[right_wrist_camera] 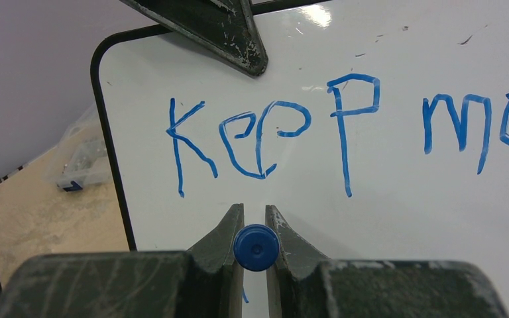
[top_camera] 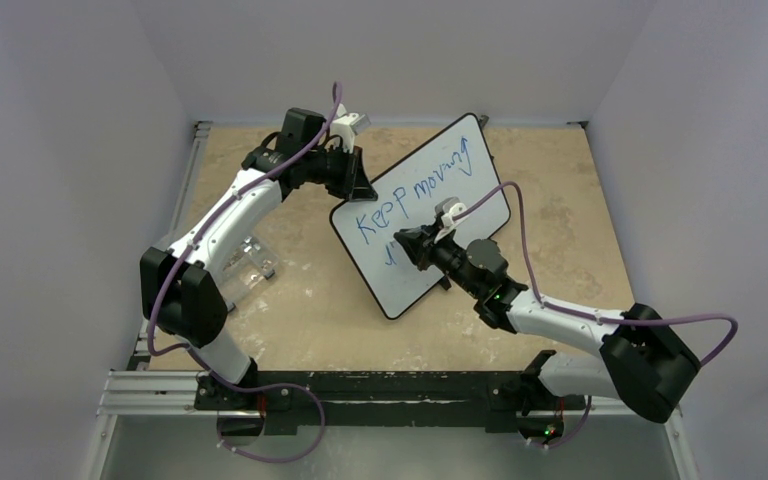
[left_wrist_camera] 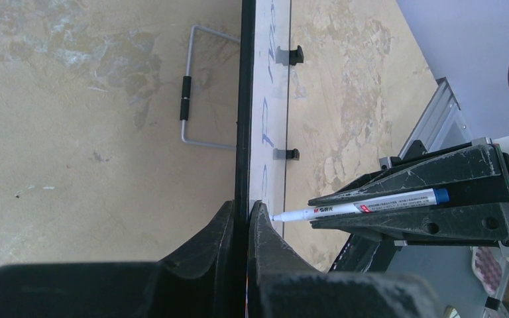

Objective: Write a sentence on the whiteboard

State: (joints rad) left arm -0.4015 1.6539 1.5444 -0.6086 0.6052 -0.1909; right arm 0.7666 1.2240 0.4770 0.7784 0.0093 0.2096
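The left pincer [left_wrist_camera: 244, 211] pinches the black rim of the big shiny white board [top_camera: 422, 215]. The right pincer [right_wrist_camera: 254, 211] squeezes a white pen [left_wrist_camera: 354, 207], its tip touching the board under the blue words [right_wrist_camera: 272, 142].

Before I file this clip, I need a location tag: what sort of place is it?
Likely a robot lab test cell: left arm and right arm bolted to a mounting rail, bare white walls boxing in a worn tabletop, a whiteboard with blue writing.

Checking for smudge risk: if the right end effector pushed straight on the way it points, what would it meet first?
The whiteboard's face, just below "Keep". The marker clamped in the right end effector points its tip at the board, apparently touching.
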